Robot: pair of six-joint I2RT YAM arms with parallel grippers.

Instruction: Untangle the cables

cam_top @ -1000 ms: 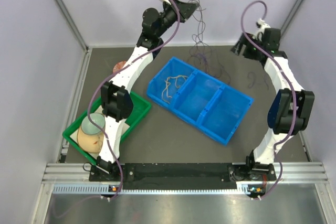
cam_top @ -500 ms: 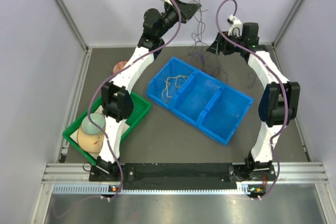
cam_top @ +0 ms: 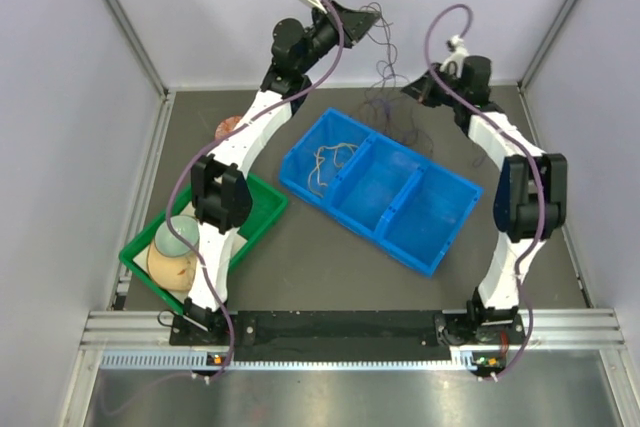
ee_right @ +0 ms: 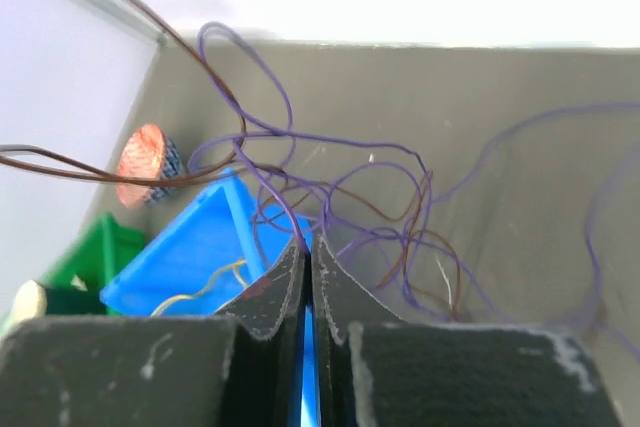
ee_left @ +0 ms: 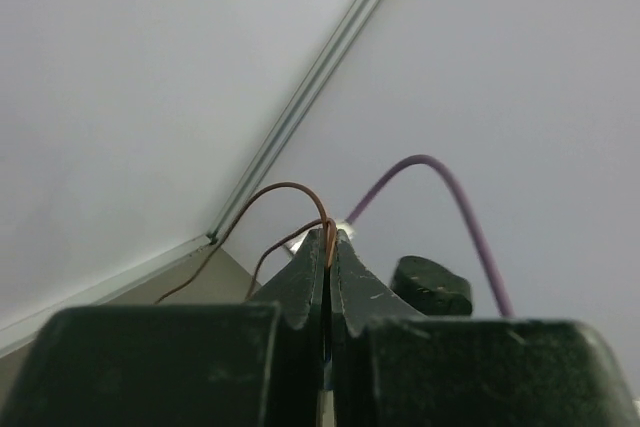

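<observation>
Seen from overhead, the left hand (cam_top: 374,14) is raised at 12 o'clock above the far edge of the worktop (cam_top: 300,267). It is closed on the top of the dark cables (cam_top: 383,97). These hang from it in a loose tangle down to the worktop just beyond the blue tray (cam_top: 440,247). The right hand (cam_top: 408,90) is held at 1 o'clock, closed, with its tips inside the tangle. Cream strands (cam_top: 330,159) lie coiled in the compartment at the 10 o'clock end of the blue tray. A green tray (cam_top: 265,209) sits at 8 o'clock, partly under the left arm.

From the left wrist, the left hand (ee_left: 329,247) is seen with its fingers pressed together and no gap between them. A thin brown strand (ee_left: 285,187) is pinched at the tips; it arches up and falls away toward 8 o'clock. A mauve hose (ee_left: 440,172) curves behind at 2 o'clock.

From the right wrist, the right hand (ee_right: 306,247) is shut tight. A purple strand (ee_right: 275,202) runs down into its tips and appears to be pinched there. Purple and brown loops of the cables (ee_right: 380,187) are spread from 10 to 3 o'clock over the worktop (ee_right: 520,87). The blue tray (ee_right: 190,242) lies at 8 o'clock with a cream strand (ee_right: 215,282) inside, and the green tray (ee_right: 95,247) is further left.
</observation>
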